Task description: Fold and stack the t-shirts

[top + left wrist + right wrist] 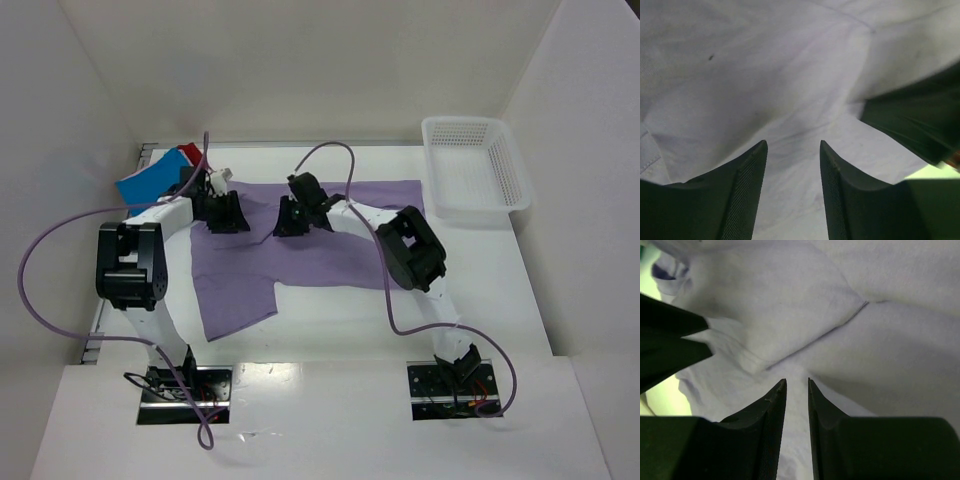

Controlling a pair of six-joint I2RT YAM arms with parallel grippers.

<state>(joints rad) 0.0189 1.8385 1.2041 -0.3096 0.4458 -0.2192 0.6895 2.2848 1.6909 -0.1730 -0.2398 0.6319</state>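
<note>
Done: a blue shirt and a red shirt lie folded on each other, just beyond and to the left of the left gripper. No pink one can be made out.

In hand: the lavender shirt lies open and mostly flat under both grippers. No finished fold shows in it.

Left to do: by my judgement all the folds of the lavender shirt, then setting it on the folded ones. The task looks past halfway, with the largest piece not yet folded.

Left gripper: jaws well apart, low over the cloth near its far left edge. Nothing is between them, and bare cloth shows through the gap.

Right gripper: jaws drawn to a narrow slit, tips down at the cloth just beside a seam. I cannot tell whether a pinch of cloth is caught in the slit.

Grippers to each other: near, side by side, each seen at the edge of the other's wrist view.

Long axis: the lavender shirt runs crosswise, from under the left gripper out past the right gripper towards the basket.

Pointing: a flap of it reaches back towards the left arm's base, nearer than both grippers. Sleeve or body, I cannot tell. I cannot tell which end holds the neck.

Basket: well off to the right of the right gripper, apart from the cloth.
</note>
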